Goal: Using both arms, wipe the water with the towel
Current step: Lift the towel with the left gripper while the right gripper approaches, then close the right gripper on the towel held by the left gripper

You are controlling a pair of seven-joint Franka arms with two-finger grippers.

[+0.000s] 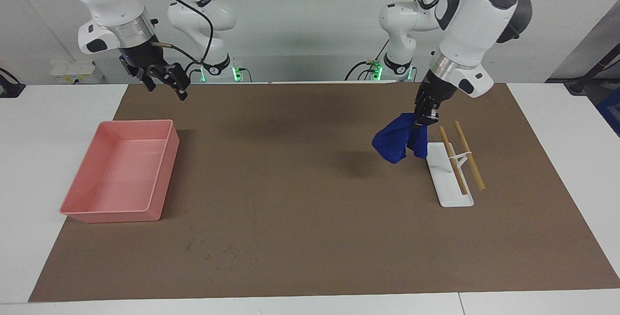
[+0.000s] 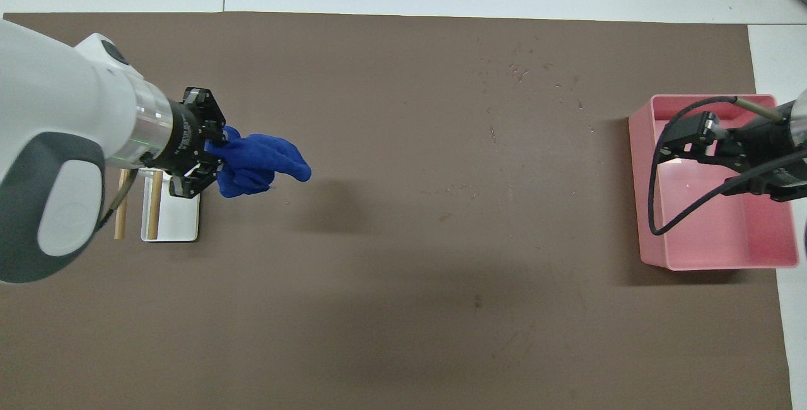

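The left gripper is clamped on one end of the blue towel, holding it in the air over the brown mat, just beside the white rack with its two wooden rods. The towel hangs down from the fingers — long axis near vertical, loose end pointing at the mat and toward the right arm's end of the table. The grip looks to be on a small bunch of cloth, so a quick swing might shake it free. The right gripper waits with fingers spread above the mat, beside the pink tray. A handover could miss — the dangling cloth sways.
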